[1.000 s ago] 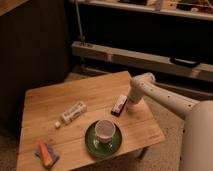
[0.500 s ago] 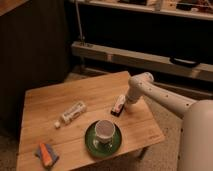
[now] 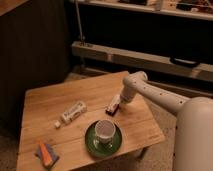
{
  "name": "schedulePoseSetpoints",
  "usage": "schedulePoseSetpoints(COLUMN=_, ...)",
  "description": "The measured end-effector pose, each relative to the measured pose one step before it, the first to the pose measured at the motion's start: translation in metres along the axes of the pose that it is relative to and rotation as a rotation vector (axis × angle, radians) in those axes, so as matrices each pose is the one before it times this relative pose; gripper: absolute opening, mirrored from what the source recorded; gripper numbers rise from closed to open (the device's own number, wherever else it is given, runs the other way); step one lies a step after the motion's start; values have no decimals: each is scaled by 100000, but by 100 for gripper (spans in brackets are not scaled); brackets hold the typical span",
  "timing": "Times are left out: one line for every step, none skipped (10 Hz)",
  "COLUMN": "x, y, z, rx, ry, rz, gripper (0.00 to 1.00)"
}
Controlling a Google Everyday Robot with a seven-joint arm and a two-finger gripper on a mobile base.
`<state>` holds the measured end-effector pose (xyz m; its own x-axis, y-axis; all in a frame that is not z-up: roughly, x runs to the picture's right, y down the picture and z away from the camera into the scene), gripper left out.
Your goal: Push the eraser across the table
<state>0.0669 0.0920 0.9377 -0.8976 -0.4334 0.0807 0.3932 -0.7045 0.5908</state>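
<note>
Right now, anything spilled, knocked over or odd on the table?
Nothing stands out. Cup sits upright on its saucer, tube and eraser lie flat on the table, gripper at the eraser's far end.

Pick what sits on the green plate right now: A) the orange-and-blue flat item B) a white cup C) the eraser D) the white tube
B: a white cup stands on the green plate, near the front edge of the table. The eraser lies off the plate, further back, with the gripper right at its far end; the white tube lies to the left.
</note>
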Motion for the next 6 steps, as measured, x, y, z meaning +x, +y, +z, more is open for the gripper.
schedulePoseSetpoints(x=3817, y=-772, z=525, rx=994, ry=1046, rz=-5673, gripper=0)
schedulePoseSetpoints(x=2660, y=-419, z=405, rx=751, ry=639, rz=-4083, gripper=0)
schedulePoseSetpoints(x=2388, y=-278, z=428, rx=777, ry=500, rz=-3780, gripper=0)
schedulePoseSetpoints(x=2886, y=-323, z=733, rx=1461, ry=520, rz=-4525, gripper=0)
schedulePoseSetpoints(x=2667, y=-217, z=786, rx=1647, ry=717, rz=-3991, gripper=0)
schedulePoseSetpoints(x=1892, y=-87, z=557, rx=1222, ry=672, rz=-2798, gripper=0)
